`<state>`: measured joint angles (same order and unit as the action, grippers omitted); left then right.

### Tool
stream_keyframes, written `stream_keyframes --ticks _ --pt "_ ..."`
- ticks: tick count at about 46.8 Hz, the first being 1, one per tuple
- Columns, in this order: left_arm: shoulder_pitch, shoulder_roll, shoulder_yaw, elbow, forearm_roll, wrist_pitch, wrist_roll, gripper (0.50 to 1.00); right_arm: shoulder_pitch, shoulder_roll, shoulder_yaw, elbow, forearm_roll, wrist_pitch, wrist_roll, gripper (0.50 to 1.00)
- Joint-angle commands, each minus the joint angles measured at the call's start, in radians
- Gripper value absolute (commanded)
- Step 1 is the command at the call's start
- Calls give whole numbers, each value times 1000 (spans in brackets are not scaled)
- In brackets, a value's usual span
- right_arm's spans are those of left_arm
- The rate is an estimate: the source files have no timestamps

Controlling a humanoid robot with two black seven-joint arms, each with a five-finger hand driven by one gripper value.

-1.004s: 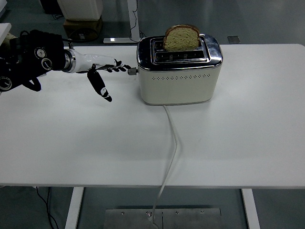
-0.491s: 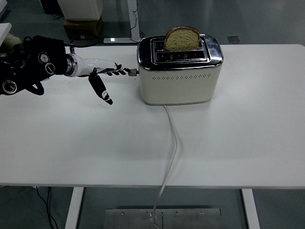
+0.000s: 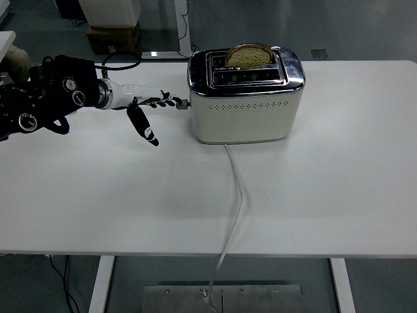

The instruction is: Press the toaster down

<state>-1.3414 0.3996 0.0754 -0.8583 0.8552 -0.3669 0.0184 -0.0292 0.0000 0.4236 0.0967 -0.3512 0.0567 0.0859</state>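
A cream and chrome toaster (image 3: 244, 98) stands on the white table (image 3: 326, 182), back of centre. A slice of bread (image 3: 247, 55) sits low in one slot, only its top showing. The lever knob (image 3: 184, 103) sticks out of the toaster's left end. My left hand (image 3: 153, 107) reaches in from the left with fingers stretched out flat, fingertips resting on the knob, thumb hanging down. The right arm is out of sight.
The toaster's white cord (image 3: 236, 195) runs from its front down over the table's near edge. Beyond the far edge are a cardboard box (image 3: 112, 36) and a table leg on the floor.
My left hand has moved right and down with the lever knob. The bread has sunk lower into the slot.
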Motion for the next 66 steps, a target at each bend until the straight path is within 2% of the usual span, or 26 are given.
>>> stream_keyframes --ticks 1,11,37,66 --pt "2 -8 1 4 -1 0 0 1000 0 0 0 0 0 0 0 998" --pt "16 -15 0 10 -2 20 0 1000 -1 0 0 0 0 0 0 1000" --pt "41 -28 0 12 -2 29 0 1000 -3 0 0 0 0 0 0 1000" --pt "61 -11 0 12 -1 37 0 1000 -3 0 0 0 0 0 0 998"
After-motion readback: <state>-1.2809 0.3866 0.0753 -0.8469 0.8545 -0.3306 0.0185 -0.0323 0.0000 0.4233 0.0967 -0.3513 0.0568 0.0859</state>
